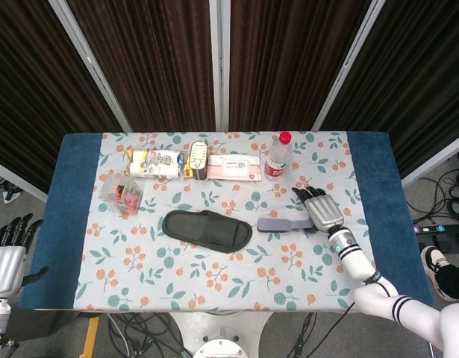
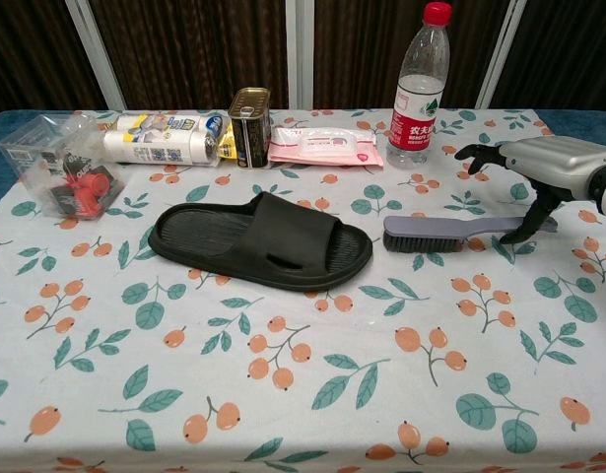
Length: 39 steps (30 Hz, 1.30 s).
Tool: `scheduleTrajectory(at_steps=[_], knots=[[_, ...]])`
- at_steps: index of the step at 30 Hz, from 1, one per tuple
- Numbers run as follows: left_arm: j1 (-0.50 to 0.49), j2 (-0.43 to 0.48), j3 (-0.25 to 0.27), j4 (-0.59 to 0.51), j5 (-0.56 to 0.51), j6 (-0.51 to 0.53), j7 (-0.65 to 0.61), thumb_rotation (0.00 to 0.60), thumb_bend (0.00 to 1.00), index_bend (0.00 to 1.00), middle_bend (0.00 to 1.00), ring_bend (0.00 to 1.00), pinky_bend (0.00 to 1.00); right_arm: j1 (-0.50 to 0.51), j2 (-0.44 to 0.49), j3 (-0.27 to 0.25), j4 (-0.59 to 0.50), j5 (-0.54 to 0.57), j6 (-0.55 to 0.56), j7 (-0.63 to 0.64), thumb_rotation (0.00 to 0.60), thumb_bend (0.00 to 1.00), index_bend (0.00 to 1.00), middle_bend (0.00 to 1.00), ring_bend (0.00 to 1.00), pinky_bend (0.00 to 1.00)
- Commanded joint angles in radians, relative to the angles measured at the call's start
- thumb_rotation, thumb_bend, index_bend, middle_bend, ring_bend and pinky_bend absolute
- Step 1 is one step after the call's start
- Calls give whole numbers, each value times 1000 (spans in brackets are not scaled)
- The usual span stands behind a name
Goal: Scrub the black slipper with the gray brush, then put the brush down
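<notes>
Centrally, black slipper (image 2: 260,239) lying flat, long axis left to right, gray brush (image 2: 450,233) just right of it in line, bristled head toward slipper, right hand (image 2: 539,169) spread wide over the handle, gripping nothing, left hand (image 1: 7,252) far off slipper's left, fingers apart, empty.

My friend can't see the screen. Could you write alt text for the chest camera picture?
A robot's right hand reaches in from the right, fingers spread over the handle of a gray brush on a floral tablecloth. A black slipper lies left of the brush; a water bottle, can and packets line the back.
</notes>
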State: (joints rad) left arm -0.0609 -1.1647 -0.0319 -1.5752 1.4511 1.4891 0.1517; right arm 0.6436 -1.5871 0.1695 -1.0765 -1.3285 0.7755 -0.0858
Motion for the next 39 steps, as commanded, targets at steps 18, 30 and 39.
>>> scheduleTrajectory(at_steps=[18, 30, 39], knots=[[8, -3, 2, 3, 4, 8, -10, 600, 41, 180, 157, 89, 145, 62, 144, -32, -206, 183, -175, -21, 600, 101, 359, 409, 277, 334], [15, -9, 2, 10, 1, 11, -19, 600, 41, 181, 157, 89, 145, 89, 144, -51, -216, 243, -199, -32, 600, 121, 453, 501, 384, 465], [24, -19, 6, 27, 0, 14, -37, 600, 41, 181, 157, 89, 145, 99, 137, -62, -221, 271, -205, -20, 600, 100, 518, 551, 493, 614]])
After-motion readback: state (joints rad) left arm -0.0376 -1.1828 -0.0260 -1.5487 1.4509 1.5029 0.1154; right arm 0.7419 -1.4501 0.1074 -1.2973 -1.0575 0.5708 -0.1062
